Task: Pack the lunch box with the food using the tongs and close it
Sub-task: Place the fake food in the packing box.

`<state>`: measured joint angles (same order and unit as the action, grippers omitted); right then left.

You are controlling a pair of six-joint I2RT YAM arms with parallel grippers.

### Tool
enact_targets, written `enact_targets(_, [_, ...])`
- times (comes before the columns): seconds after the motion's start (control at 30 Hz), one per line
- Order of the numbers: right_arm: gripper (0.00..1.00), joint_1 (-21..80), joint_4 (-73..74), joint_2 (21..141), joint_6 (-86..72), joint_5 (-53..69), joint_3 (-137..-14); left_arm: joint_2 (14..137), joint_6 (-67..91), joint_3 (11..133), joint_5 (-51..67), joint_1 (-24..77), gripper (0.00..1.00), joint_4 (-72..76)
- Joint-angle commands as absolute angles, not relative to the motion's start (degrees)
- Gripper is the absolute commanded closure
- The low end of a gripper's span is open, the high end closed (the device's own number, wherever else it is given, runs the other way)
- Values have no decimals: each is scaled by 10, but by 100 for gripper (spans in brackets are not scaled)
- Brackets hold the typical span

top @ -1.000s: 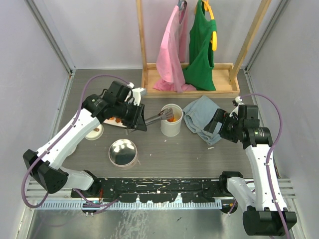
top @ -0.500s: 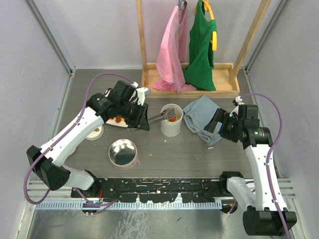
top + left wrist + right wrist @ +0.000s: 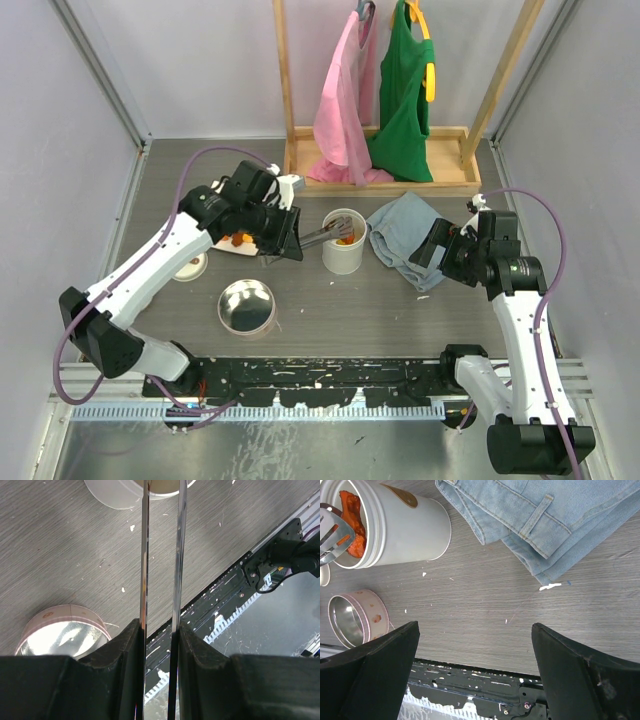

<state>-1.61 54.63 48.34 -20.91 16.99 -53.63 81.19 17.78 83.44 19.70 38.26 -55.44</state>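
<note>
The lunch box [image 3: 342, 243], a white upright cylinder, stands mid-table with orange food [image 3: 350, 507] inside it. My left gripper [image 3: 281, 236] is shut on the tongs [image 3: 145, 555], whose two thin metal arms run between its fingers [image 3: 122, 652]. The tong tips [image 3: 332, 532] are inside the lunch box mouth, over the food. More orange pieces [image 3: 236, 240] lie on a white plate [image 3: 222, 243], mostly hidden by the left arm. My right gripper [image 3: 441, 246] hangs open over the table right of the lunch box, holding nothing.
A round, open metal cup with a pink outside [image 3: 247, 306] lies in front of the plate. Folded blue jeans [image 3: 405, 236] lie right of the lunch box. A small white dish [image 3: 190, 266] sits at the left. A wooden clothes rack [image 3: 380, 165] stands at the back.
The left gripper has shifted slightly back and to the right, with the tongs staying in the lunch box mouth. The right arm has not moved.
</note>
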Motion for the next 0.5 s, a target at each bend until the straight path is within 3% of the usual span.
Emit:
enact_targets(0.0, [1,-13,525,475,-204,166,-539,808,188,855,211,386,69,-506])
enact_targets(0.47, [1,-13,526,474,-205,165,-539,799,187,855,210,386,63,-500])
